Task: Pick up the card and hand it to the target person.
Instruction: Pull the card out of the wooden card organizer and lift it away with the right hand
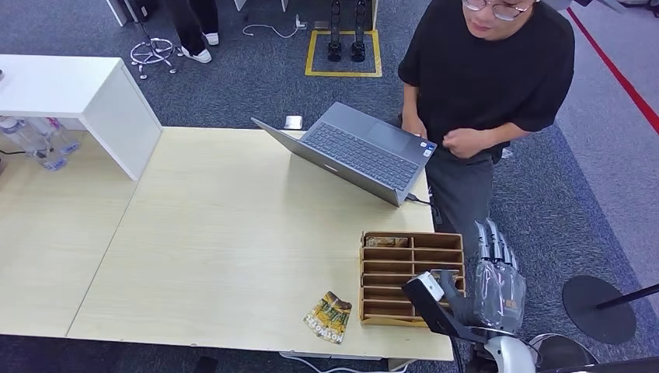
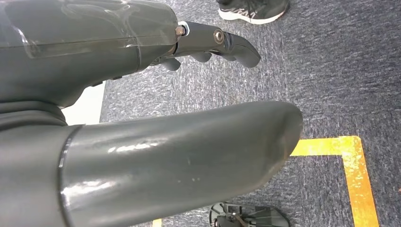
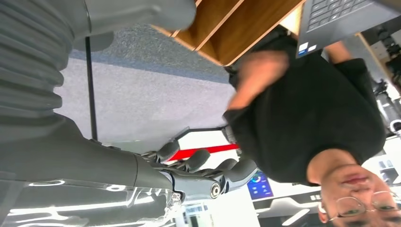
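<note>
A yellow-green printed card [image 1: 328,317] lies flat on the pale wooden table [image 1: 217,233], near its front edge. Just right of it stands a wooden slotted box [image 1: 410,276] with more cards in its far slot [image 1: 386,242]. My right hand [image 1: 497,280] hangs off the table's right edge beside the box, fingers straight and apart, holding nothing. In the right wrist view that hand [image 3: 189,172] is bare, with the person in a black T-shirt [image 3: 307,94] beyond it. That person [image 1: 486,70] stands at the table's far right corner. My left hand [image 2: 94,47] hangs over carpet, holding nothing.
An open grey laptop [image 1: 357,151] sits at the table's far right, cable trailing off the edge. A small device [image 1: 293,122] lies behind it. A white counter [image 1: 85,93] and bottles [image 1: 39,140] are at left. Another person's legs [image 1: 194,31] stand far back. A round black base [image 1: 598,307] sits on the floor at right.
</note>
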